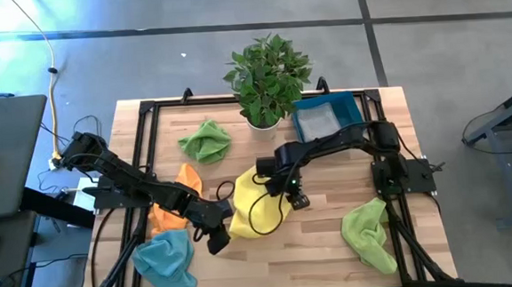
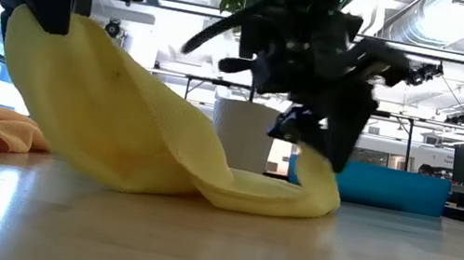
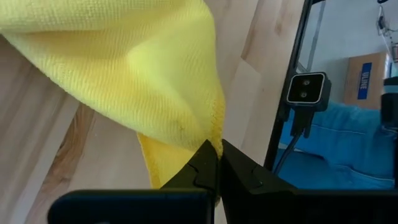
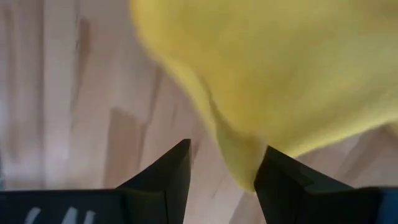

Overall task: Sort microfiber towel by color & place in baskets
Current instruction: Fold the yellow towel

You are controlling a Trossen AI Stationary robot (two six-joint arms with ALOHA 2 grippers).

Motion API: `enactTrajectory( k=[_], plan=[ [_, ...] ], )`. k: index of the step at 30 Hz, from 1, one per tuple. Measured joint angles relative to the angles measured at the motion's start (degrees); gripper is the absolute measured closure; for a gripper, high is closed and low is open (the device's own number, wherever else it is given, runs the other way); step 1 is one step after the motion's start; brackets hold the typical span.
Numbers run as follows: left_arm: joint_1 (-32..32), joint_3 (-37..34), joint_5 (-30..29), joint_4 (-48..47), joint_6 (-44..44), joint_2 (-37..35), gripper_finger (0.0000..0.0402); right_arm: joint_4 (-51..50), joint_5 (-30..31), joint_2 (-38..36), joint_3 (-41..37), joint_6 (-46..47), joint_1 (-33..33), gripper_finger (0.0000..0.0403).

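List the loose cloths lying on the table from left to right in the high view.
Crumpled blue microfiber towel → orange microfiber towel → small green microfiber towel → yellow microfiber towel → lime-green microfiber towel.

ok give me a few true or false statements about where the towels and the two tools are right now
1. The left tool is shut on a corner of the yellow towel. True.
2. The right tool is clamped shut on the yellow towel. False: its fingers stand apart, with a yellow edge hanging near them.
3. The teal basket sits beside the potted plant. True.
4. The orange towel lies inside the basket. False: it lies on the table by the left arm.
5. The blue towel lies near the table's front left corner. True.
6. Only one green towel is on the table. False: one lies near the plant, another at front right.
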Motion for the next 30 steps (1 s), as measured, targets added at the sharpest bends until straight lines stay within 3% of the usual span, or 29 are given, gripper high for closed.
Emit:
enactTrajectory(
  k=[6, 8, 14, 19, 30],
  plan=[
    [0.0, 0.0, -0.2, -2.6, 0.0, 0.0, 0.0401, -7.4, -5.6, -0.8, 0.0, -0.3, 3.8, 0.0254],
    [0.0, 0.0, -0.3, -2.9, 0.0, 0.0, 0.0401, -6.8, -4.9, -0.8, 0.0, -0.9, 5.4, 0.0254],
    [0.0, 0.0, -1.6, -2.9, 0.7, 0.0, 0.0401, -0.4, 5.7, -0.8, 0.0, 0.5, 8.8, 0.0254],
    [0.0, 0.0, -2.1, -2.9, 1.5, 0.0, 0.0401, 0.4, 7.4, -0.8, 0.0, 3.8, 11.1, 0.0254],
    [0.0, 0.0, -2.4, -2.9, 2.4, 0.0, 0.0401, 0.6, 20.8, -0.8, 0.0, 5.7, 14.3, 0.0254]
  ],
)
